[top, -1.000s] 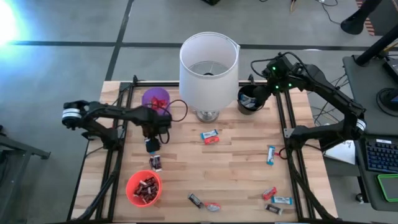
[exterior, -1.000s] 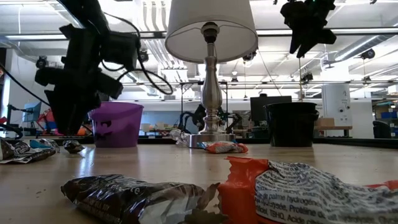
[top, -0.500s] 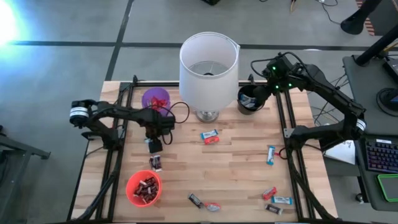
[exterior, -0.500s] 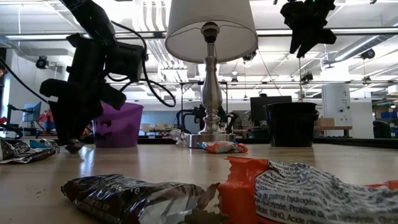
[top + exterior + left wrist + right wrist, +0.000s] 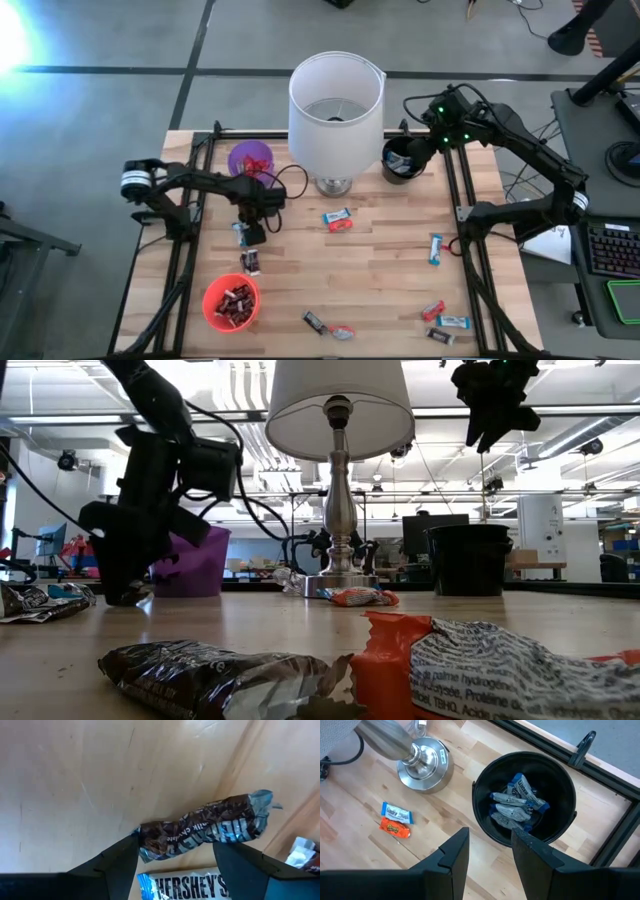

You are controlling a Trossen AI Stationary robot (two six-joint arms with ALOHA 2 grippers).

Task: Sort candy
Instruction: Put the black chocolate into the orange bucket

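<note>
Left gripper (image 5: 175, 865) fingers spread around brown candy (image 5: 205, 827) (ends unhidden); right gripper (image 5: 490, 850) fingers apart, empty, above black cup (image 5: 485, 827).

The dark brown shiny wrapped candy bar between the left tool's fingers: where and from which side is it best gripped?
Grip the dark brown shiny wrapped candy bar across its narrow middle, coming straight down: it lies flat on the wooden table, and the open left tool already straddles it.

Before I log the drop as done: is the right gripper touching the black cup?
Apart. The low view shows the right gripper hanging high, with clear air above the black cup; the right wrist view looks down into that cup from above.
</note>
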